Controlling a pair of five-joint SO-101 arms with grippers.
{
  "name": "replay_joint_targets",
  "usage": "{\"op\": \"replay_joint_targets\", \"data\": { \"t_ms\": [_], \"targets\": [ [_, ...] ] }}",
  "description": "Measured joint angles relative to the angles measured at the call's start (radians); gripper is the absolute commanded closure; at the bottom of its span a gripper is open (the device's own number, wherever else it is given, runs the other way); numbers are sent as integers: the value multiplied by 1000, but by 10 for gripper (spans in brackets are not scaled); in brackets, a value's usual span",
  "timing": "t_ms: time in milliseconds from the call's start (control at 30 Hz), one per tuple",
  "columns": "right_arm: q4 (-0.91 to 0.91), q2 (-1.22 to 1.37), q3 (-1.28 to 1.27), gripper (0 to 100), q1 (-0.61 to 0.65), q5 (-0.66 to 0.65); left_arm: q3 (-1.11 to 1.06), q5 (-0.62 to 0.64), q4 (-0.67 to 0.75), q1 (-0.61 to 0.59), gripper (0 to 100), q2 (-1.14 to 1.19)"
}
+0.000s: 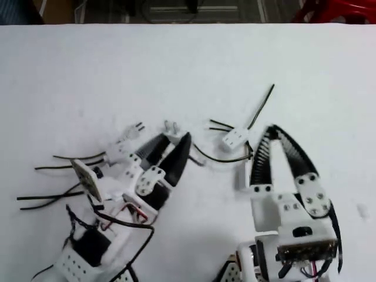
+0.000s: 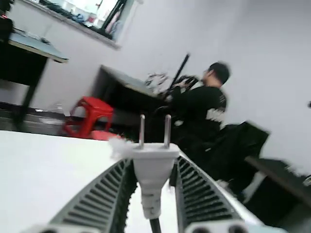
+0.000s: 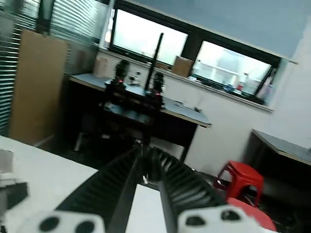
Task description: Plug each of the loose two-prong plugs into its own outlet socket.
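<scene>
Fingers (image 2: 201, 194) of the left gripper (image 1: 177, 138) pinch a white plug (image 2: 151, 165), prongs clear past the tips; outlet socket (image 1: 235, 138) sits at its 3 o'clock, a second plug (image 1: 133, 133) at 9; right gripper (image 1: 272, 128), fingers pressed together, just beside that socket

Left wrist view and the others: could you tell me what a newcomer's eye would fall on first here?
First, the white plug clamped in the left gripper, its two prongs pointing out past the fingertips. In the high view, a socket lies close beside the right gripper, and a second plug lies loose on the table near the left gripper.
</scene>
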State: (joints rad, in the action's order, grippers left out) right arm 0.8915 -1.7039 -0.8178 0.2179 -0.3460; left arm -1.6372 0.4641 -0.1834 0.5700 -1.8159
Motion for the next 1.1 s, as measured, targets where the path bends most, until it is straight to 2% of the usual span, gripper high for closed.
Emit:
{"op": "replay_joint_targets", "data": {
  "t_ms": [100, 167, 267, 433, 767, 967, 1100],
  "targets": [
    [-3, 109, 95, 979, 143, 0, -54, 63, 178, 44, 976, 3],
    [-3, 183, 180, 979, 233, 0, -55, 71, 229, 74, 976, -11],
    [2, 299, 311, 979, 359, 0, -58, 75, 249, 107, 976, 5],
    [114, 523, 480, 979, 539, 0, -58, 78, 258, 135, 976, 5],
    [339, 939, 709, 979, 572, 0, -58, 78, 258, 135, 976, 5],
    [399, 982, 721, 979, 568, 0, -58, 78, 258, 135, 976, 5],
    [399, 996, 723, 979, 493, 0, -58, 78, 258, 135, 976, 5]
  ]
}}
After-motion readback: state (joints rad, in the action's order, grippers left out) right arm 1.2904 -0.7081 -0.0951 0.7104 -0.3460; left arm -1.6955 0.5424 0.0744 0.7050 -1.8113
